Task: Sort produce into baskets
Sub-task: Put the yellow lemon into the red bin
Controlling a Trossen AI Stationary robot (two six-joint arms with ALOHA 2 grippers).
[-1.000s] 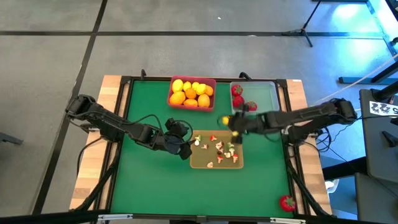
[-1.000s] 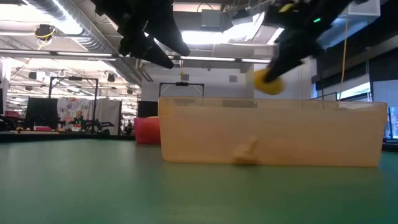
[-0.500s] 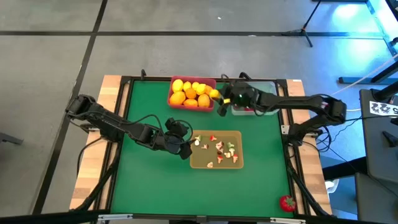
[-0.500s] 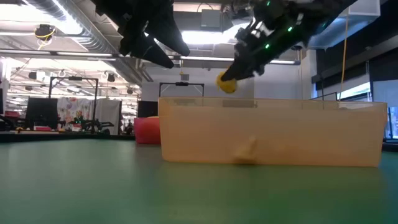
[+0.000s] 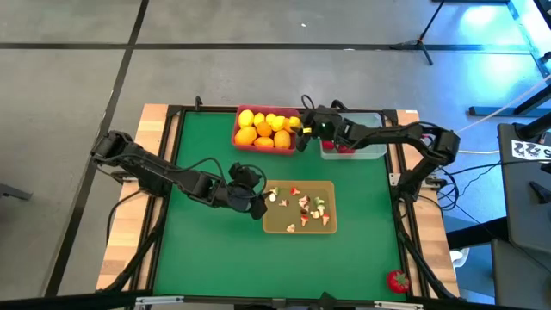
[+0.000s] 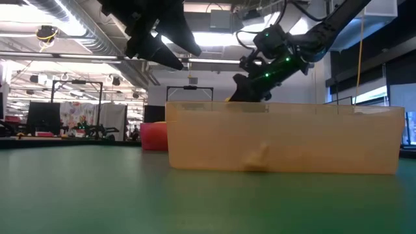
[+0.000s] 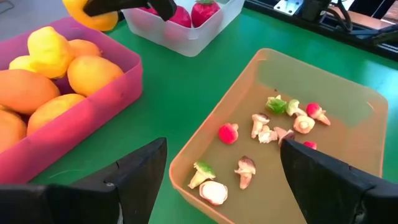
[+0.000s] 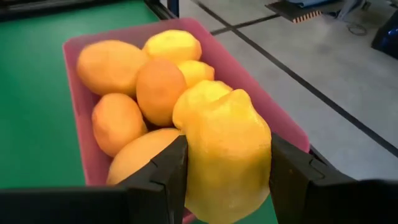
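Note:
My right gripper (image 5: 301, 130) is shut on a yellow lemon (image 8: 227, 152) at the right end of the pink-red basket (image 5: 265, 127), which holds several yellow and orange fruits. The clear basket (image 5: 355, 138) just to the right holds red fruits. The tan basket (image 5: 299, 207) at the table's middle holds small mushroom-like and red bits. My left gripper (image 5: 256, 203) stands open over the tan basket's left end, with nothing between its fingers (image 7: 140, 171). My right gripper pinches the yellow lemon's two opposite sides (image 8: 193, 162) between its two fingers (image 8: 163, 180). The fingers come from the table's right, slanting a little downward. The lemon is lifted, over the pink-red basket's right end (image 7: 93, 12) and just above the fruits lying in it.
A single red fruit (image 5: 397, 280) lies at the table's near right corner, just inside the frame. Open green mat spreads to the left and near side of the tan basket (image 6: 283, 140). My left arm reaches in from the table's left edge.
My right gripper has carried the yellow lemon from above the tan basket's far right corner toward the table's far left, across the clear basket's front to the pink-red basket's right end, sinking lower and turning as it went. It stays shut on the lemon.

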